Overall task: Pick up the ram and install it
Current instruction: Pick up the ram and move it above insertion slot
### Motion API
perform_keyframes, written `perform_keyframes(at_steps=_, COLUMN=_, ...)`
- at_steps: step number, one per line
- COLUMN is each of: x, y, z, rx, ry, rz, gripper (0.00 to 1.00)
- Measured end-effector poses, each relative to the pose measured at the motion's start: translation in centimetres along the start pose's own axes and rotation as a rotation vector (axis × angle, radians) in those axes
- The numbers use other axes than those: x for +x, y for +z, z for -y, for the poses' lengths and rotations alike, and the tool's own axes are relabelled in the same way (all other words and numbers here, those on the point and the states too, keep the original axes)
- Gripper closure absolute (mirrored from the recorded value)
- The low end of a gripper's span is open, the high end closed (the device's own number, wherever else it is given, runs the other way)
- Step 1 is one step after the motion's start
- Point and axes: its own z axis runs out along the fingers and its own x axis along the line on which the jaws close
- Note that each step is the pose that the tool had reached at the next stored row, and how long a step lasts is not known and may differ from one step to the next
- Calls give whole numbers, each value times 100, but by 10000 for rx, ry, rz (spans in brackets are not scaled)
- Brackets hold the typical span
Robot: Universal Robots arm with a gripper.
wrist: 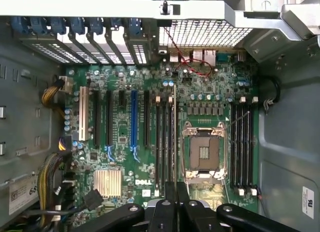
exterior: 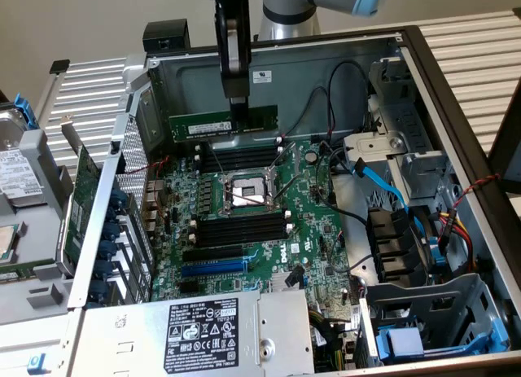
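The black two-fingered tool (exterior: 238, 110), at the end of the grey robot arm, is clamped on the top edge of the ram (exterior: 203, 126), a long narrow green circuit-board stick with a pale label strip. The stick is held on edge and level in the air inside the open grey metal computer case (exterior: 326, 55), close to the case's far wall in the exterior view. The grip sits slightly off the stick's middle, toward the exterior view's right.

Just below the stick, a bank of long black memory slots with white end clips (exterior: 240, 159) lies on the green motherboard (exterior: 317, 230). The stick runs parallel to these slots, and its lower edge is visible and not seated in any of them. Toward the case's near edge sit the square silver processor socket (exterior: 244, 194) and a second bank of black slots (exterior: 240, 228). In the wrist view the stick shows edge-on as a thin line beside the slots.
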Motion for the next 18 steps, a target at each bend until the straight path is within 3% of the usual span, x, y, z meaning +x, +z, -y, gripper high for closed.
perform_keyframes(at_steps=12, x=6, y=218, z=26, rx=-4, ry=50, rz=8, gripper=88)
perform_keyframes(at_steps=16, x=55, y=260, z=36, rx=-83, ry=51, rz=21, gripper=88)
perform_keyframes(at_steps=18, x=59, y=276, z=50, rx=-88, ry=51, rz=21, gripper=88)
